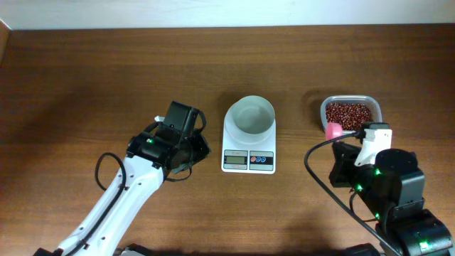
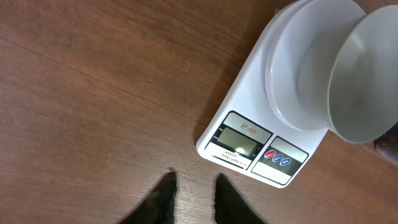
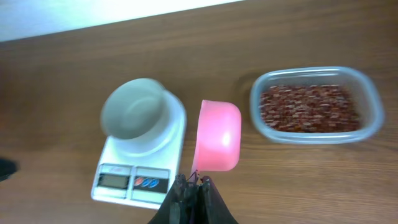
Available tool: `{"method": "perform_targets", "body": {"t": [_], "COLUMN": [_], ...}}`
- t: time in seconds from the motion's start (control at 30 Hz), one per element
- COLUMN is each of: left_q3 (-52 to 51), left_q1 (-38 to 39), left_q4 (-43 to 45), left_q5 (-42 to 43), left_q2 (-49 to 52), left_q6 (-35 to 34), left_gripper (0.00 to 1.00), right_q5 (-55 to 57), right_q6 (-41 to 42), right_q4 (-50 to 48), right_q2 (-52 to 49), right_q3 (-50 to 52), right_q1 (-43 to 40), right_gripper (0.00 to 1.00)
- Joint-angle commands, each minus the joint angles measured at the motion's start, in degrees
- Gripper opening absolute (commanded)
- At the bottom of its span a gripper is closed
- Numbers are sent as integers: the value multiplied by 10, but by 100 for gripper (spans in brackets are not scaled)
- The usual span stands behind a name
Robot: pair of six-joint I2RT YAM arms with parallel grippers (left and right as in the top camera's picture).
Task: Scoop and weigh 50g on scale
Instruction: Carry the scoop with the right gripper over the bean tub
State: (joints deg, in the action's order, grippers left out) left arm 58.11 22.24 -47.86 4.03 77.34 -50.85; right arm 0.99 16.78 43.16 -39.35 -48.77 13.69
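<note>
None of the beans (image 3: 309, 107) have reached the scale (image 3: 118, 180), as far as we can see. They lie heaped in the clear tub (image 3: 377, 118), which stands toward the right edge of the worktop (image 1: 85, 85), in its far half and apart from the scale. The scale sits about midway between the left and right edges, its display and buttons turned to the near edge. The white bowl (image 3: 134, 109) on its platform shows a bare bottom in every view. We cannot read the display; it is too small.

The tool is in hand. The jaws of the right arm (image 1: 387, 181) are closed on the handle of a pink scoop (image 3: 219, 137), which hangs over the worktop between the scale and the tub, close to the tub's near-left corner. Its hollow looks empty to us, though the tilt leaves us unsure. The jaws of the left arm (image 1: 135, 178) stand narrowly parted, with bare wood showing between them and nothing held. They hover over the worktop just left of the scale, touching neither it nor the bowl.

So we judge the task to be at its very start: scoop gripped, nothing scooped. What is left is nearly all of it — dipping the scoop into the tub, carrying beans across to the bowl, tipping them in, then adding or holding back until the reading comes to fifty grams.
</note>
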Motion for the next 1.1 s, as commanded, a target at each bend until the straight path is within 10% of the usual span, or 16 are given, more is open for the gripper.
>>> {"method": "perform_targets", "body": {"t": [0.0,0.33,0.4,0.57,1.07], "left_q3": [1,39,39,39,39], "left_q1": [2,14,21,21,122], "left_q4": [7,13,14,25,67], "left_q5": [-9,24,23,26,-21], "left_q2": [-5,-44,-75,-125,-124], "left_q6": [59,283,293,293,301], "left_gripper": [12,3,41,99,99], "right_q5": [64,68,68,83,119], "right_q6": [6,-16,-16,-47,-94], "right_q4": [-1,58,89,223,302], "right_q2": [4,4,4,-20,-235], "right_q3": [-18,-82,-89,-198,-311], "right_q1": [-3,-3,-3,-3,-34], "right_gripper": [4,4,4,4,4]}}
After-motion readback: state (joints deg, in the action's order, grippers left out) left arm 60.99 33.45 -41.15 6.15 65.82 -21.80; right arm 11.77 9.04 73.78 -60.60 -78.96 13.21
